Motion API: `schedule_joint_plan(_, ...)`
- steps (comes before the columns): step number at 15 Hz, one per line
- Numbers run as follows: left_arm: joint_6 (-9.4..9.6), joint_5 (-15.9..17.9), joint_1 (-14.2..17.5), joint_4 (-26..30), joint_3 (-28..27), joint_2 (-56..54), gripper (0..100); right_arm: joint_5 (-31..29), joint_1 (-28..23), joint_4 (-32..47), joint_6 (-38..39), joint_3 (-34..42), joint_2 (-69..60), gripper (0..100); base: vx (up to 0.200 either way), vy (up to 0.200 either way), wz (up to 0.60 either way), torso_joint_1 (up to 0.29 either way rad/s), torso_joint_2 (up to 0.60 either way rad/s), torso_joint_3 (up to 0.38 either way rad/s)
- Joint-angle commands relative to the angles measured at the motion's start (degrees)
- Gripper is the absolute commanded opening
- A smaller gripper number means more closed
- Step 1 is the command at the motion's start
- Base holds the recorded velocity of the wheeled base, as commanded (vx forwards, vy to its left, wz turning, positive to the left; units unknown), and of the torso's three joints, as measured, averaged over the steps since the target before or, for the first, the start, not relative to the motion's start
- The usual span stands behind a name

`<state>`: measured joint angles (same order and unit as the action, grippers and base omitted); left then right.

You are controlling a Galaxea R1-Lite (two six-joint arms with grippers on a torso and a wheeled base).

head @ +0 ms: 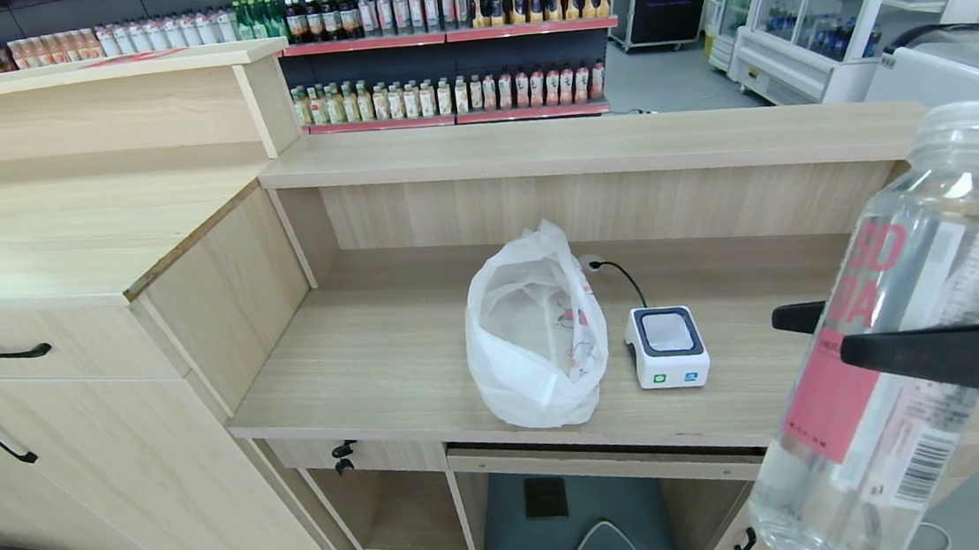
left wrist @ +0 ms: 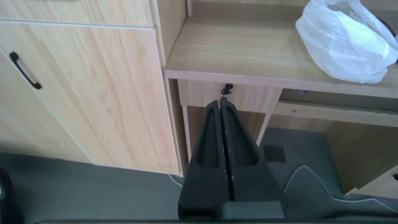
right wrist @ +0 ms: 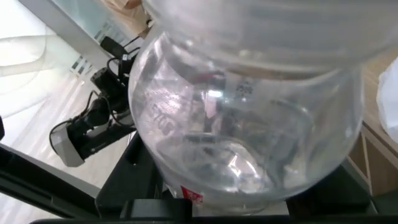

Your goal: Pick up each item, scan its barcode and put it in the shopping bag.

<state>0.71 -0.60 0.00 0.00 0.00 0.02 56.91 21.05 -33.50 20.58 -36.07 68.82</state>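
Clear pink-labelled plastic bottle (head: 906, 274) was grasped tilted by right hand (head: 809, 334), left hand (left wrist: 222, 106) was clenched, white plastic bag (head: 535, 342) was set beside white box-shaped scanner (head: 667, 345) on wooden counter (head: 390, 354).

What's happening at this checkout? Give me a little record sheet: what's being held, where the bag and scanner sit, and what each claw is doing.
Held item: clear bottle with a pink label, tilted
Holder: right gripper, shut on it
Code: barcode low on the bottle, facing the head camera
Bag: white shopping bag, mouth open, on the counter
Reader: small white scanner beside the bag, on its right
Left arm: left gripper shut, empty, low in front of the counter
Stage: bottle not yet over the scanner, not bagged
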Motion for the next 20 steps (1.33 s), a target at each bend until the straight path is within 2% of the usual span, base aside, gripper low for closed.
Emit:
schedule_joint_plan(1,0.0,-0.02,0.0,0.0,0.0,-0.02,0,0.57,0.3,-0.07,-0.01,-0.05,0.35,0,0.0,0.0,0.0,0.0,0.0,0.0)
schedule_joint_plan(6,0.0,-0.02,0.0,0.0,0.0,-0.02,0,3.48,1.71,-0.07,0.08,-0.05,-0.44,0,0.0,0.0,0.0,0.0,0.0,0.0)
schedule_joint_plan(16,0.0,-0.02,0.0,0.0,0.0,-0.02,0,3.48,2.59,-0.07,-0.1,-0.4,0.18,0,0.0,0.0,0.0,0.0,0.0,0.0)
schedule_joint_plan(19,0.0,-0.02,0.0,0.0,0.0,-0.02,0,3.21,2.24,-0.07,-0.19,-0.23,0.18,0,0.0,0.0,0.0,0.0,0.0,0.0)
schedule_joint_plan(20,0.0,-0.02,0.0,0.0,0.0,-0.02,0,1.98,0.13,-0.16,-0.36,-0.05,0.35,0,0.0,0.0,0.0,0.0,0.0,0.0)
